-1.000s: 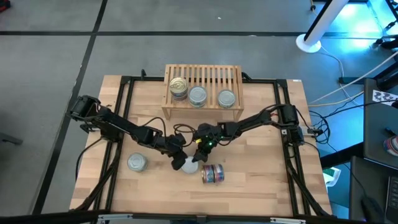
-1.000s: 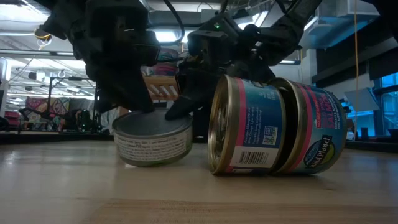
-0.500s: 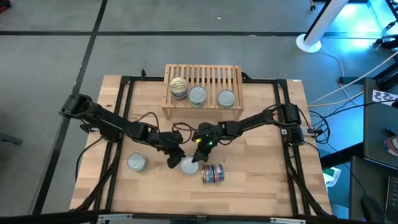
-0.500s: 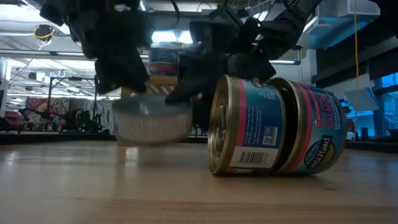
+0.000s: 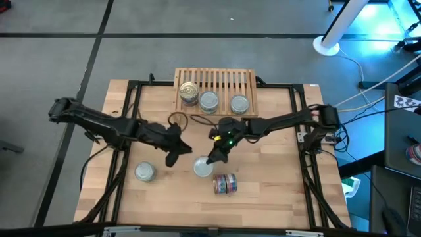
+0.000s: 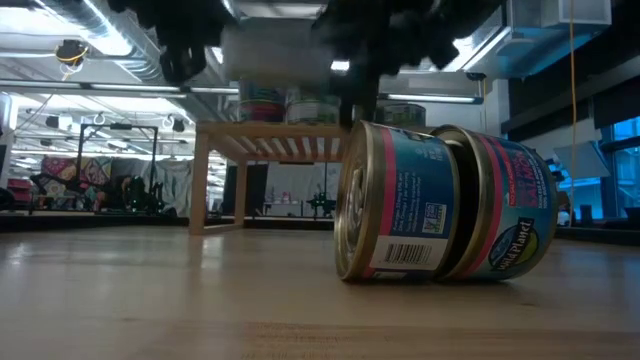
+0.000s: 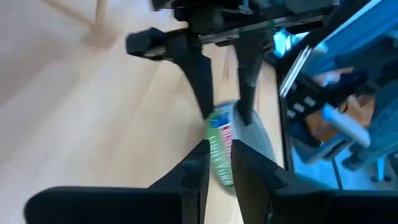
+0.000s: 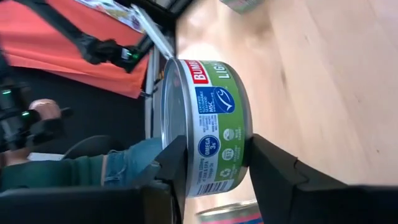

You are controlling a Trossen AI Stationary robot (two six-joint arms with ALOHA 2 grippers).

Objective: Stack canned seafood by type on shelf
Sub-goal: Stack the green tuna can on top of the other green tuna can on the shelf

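Observation:
A green-labelled tin (image 8: 211, 118) of the canned seafood hangs above the table (image 5: 202, 168), with my right gripper (image 8: 214, 155) shut on it. In the low view it is a pale blur (image 6: 280, 55) high up. My left gripper (image 5: 172, 158) hovers to the tin's left with nothing between its fingers, which stand a narrow gap apart (image 7: 221, 149). Two blue-red tins (image 5: 225, 184), end to end, lie on their sides on the table. A grey tin (image 5: 145, 172) stands at the near left. The shelf (image 5: 223, 82) at the far side bears three tins (image 5: 209, 101). My right gripper pinches the green-labelled tin across its height, one finger on the lid face (image 8: 168, 112) and the other on the bottom face (image 8: 247, 118). The fingers come slanting down from the table's far right. The tin is lifted clear of the table, its round face up.
The pair of blue-red tins (image 6: 445, 200) lies just near-right of the lifted tin. The shelf (image 6: 270, 140) has free slats on its right part and behind its tins. Black frame rails (image 5: 128, 131) run along the table's sides.
My right gripper has risen with the green-labelled tin, which has gone from standing on the table to hanging clear of it. My left gripper, which was on the tin's top, has come off it, risen and drawn back toward the table's left.

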